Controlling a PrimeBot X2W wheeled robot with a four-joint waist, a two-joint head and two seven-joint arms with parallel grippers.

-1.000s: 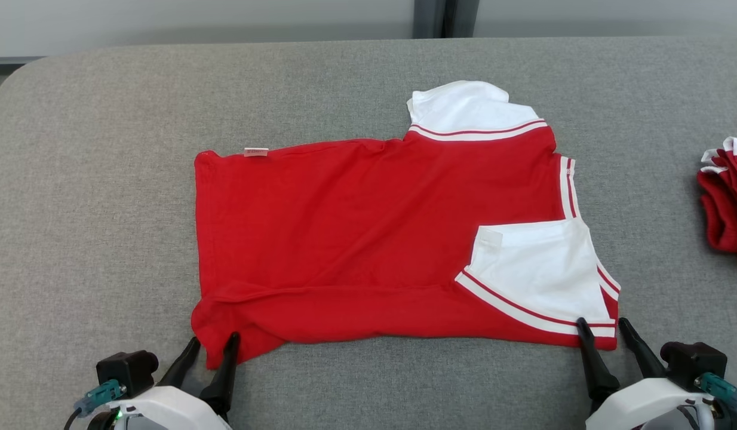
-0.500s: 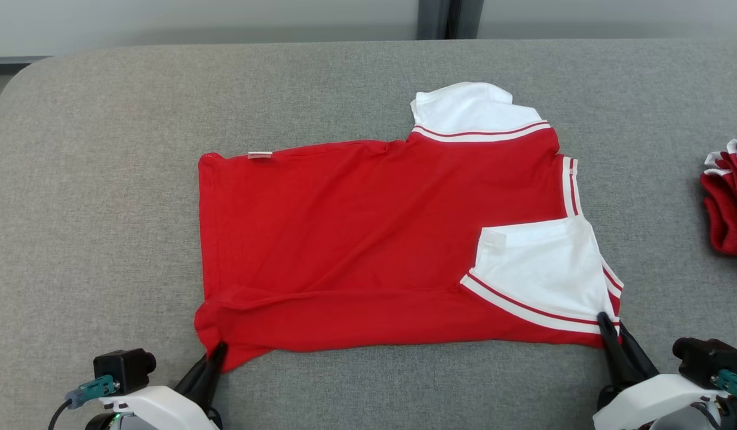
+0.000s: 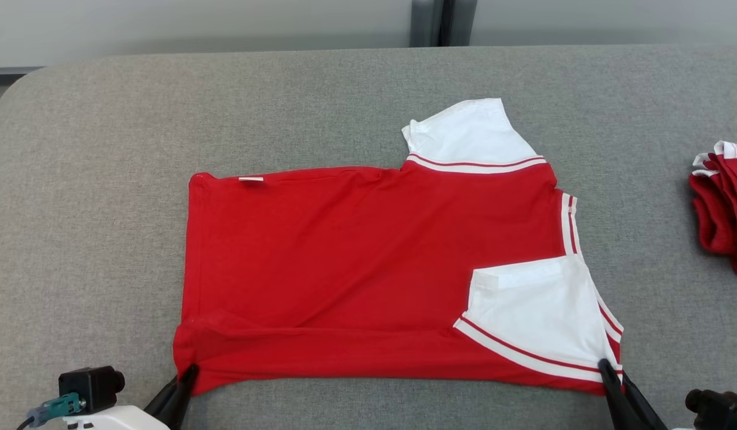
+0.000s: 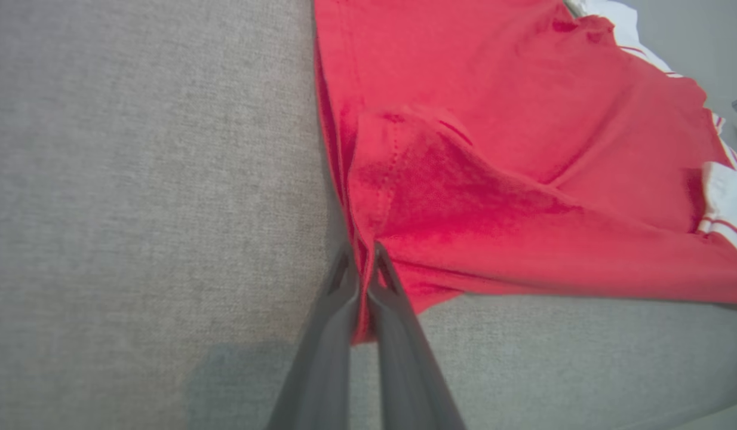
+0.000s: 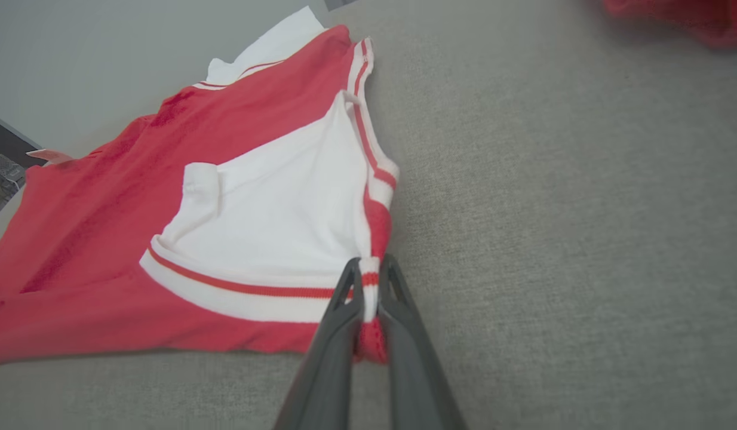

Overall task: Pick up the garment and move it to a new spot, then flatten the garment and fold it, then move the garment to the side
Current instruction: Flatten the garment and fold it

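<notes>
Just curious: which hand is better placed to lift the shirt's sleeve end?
Right: the right hand pinches the shirt corner beside the white sleeve, while the left hand pinches the plain red corner at the other end.

The left gripper (image 3: 188, 375) is sitting at the lower left and the right gripper (image 3: 610, 370) at the lower right, both pointing forward, fingers (image 4: 328, 334) pinching together on the garment's (image 3: 344, 251) near corners.

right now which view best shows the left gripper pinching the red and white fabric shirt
Left wrist view: the left gripper, close up, shut on a corner of the red and white shirt. Head view: its fingertips, small at the bottom edge. Right wrist view: the right gripper instead.
</notes>
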